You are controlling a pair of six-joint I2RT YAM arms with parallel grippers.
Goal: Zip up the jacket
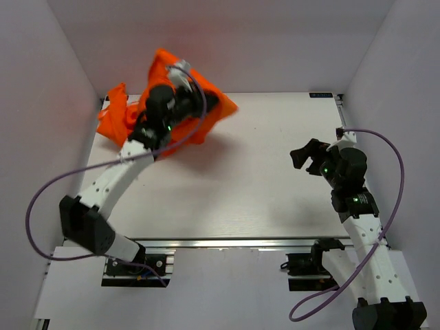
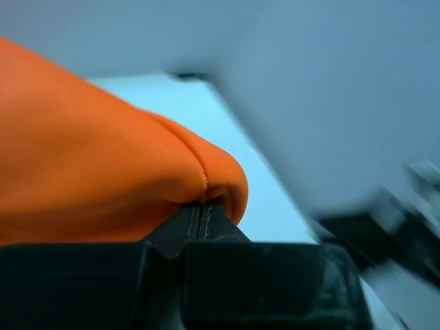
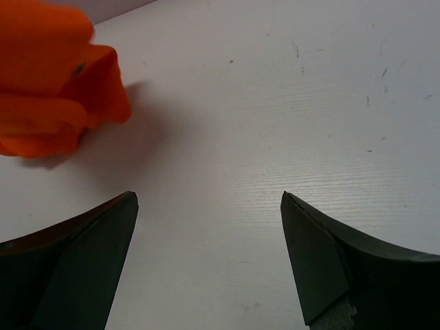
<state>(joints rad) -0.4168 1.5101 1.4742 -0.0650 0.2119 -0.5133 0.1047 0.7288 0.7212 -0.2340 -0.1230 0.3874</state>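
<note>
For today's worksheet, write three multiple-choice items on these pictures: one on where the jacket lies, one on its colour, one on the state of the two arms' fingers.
1. Where on the table is the jacket?
A. far left corner
B. near right corner
C. centre

2. What colour is the jacket?
A. blue
B. orange
C. green

3. How do the fingers stand?
A. both pairs open
B. left fingers shut on the jacket, right fingers open
C. both pairs shut on the jacket

Key:
1 A, the top view shows it bunched at the far left.
2 B, every view shows orange cloth.
3 B, the left wrist view shows fabric pinched, and the right wrist view shows a wide gap above the table.
</note>
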